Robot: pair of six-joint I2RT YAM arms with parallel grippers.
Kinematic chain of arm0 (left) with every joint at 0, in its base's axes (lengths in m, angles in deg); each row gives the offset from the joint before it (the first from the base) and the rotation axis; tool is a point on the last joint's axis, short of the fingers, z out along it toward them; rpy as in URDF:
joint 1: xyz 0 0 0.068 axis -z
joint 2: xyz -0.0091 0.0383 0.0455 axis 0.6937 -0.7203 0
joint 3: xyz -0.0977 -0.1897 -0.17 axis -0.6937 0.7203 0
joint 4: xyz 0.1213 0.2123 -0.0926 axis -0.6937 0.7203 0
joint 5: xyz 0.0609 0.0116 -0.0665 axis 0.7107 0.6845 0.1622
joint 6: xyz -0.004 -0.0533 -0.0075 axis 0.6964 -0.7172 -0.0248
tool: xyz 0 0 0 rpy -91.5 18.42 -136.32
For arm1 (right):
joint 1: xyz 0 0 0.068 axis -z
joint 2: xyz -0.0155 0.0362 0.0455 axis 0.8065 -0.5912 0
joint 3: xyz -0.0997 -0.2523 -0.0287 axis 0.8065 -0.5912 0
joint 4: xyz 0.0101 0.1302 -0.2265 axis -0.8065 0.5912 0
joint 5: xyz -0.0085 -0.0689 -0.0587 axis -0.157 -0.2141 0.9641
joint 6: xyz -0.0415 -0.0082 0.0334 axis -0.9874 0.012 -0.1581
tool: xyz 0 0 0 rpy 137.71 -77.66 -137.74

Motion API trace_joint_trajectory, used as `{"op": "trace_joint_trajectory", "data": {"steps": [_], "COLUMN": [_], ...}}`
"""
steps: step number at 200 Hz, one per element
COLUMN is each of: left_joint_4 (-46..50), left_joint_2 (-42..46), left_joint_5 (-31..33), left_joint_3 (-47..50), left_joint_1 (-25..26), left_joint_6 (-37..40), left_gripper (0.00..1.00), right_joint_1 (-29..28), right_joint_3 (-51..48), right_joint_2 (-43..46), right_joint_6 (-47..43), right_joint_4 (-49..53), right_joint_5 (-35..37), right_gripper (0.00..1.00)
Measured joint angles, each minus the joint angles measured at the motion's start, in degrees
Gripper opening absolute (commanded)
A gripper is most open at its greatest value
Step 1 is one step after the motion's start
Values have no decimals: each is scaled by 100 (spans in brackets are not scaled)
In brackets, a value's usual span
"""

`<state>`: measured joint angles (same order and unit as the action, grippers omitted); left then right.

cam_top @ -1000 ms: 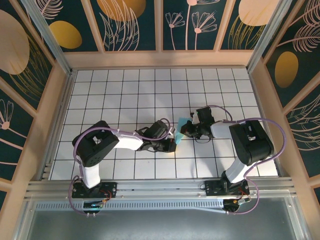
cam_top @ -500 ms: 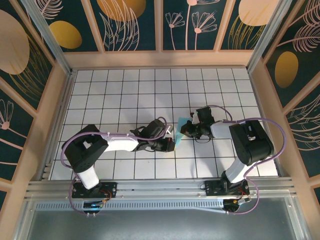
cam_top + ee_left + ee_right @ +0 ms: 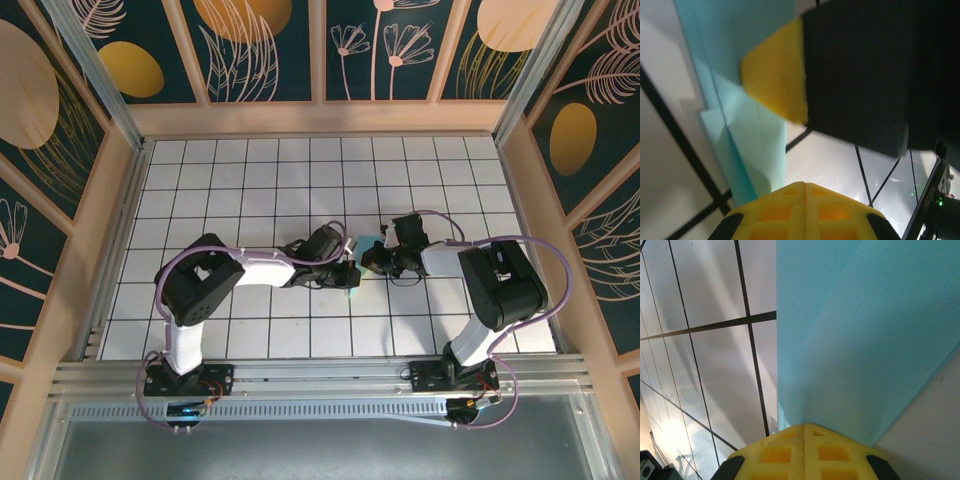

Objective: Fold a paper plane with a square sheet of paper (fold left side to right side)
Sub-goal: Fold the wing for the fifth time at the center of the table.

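Right end effector (image 3: 803,427): pressed together, holding down the folded turquoise paper (image 3: 850,330). Left end effector (image 3: 803,185): closed, apparently on the paper's lower edge. Paper sits between both end effectors, mid tabletop (image 3: 250,180).

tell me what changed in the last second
The left gripper moved away from the arm bases, toward the right gripper, and now covers more of the turquoise paper. Its elbow swung out to the left and came back. The right arm and gripper stayed put, and the paper stayed in the same spot between the two grippers.
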<state>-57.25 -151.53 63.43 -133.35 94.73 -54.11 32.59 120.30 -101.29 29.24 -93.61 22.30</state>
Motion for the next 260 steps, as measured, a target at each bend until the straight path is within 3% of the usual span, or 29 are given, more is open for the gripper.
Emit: {"op": "trace_joint_trajectory", "data": {"steps": [137, 205, 260], "left_joint_4": [111, 229, 358], "left_joint_2": [-332, -42, 431], "left_joint_5": [-20, -55, -7], "left_joint_3": [-229, 96, 407], "left_joint_1": [-4, -9, -7], "left_joint_6": [605, 1143, 1106], "left_gripper": [2, 3, 3], "right_joint_1": [-26, -37, -44], "right_joint_3": [68, 87, 140], "right_joint_2": [-66, -76, -101], "right_joint_6": [-2, -2, -7], "right_joint_4": [2, 15, 72], "right_joint_5": [-2, -2, -2], "right_gripper": [0, 0, 0]}}
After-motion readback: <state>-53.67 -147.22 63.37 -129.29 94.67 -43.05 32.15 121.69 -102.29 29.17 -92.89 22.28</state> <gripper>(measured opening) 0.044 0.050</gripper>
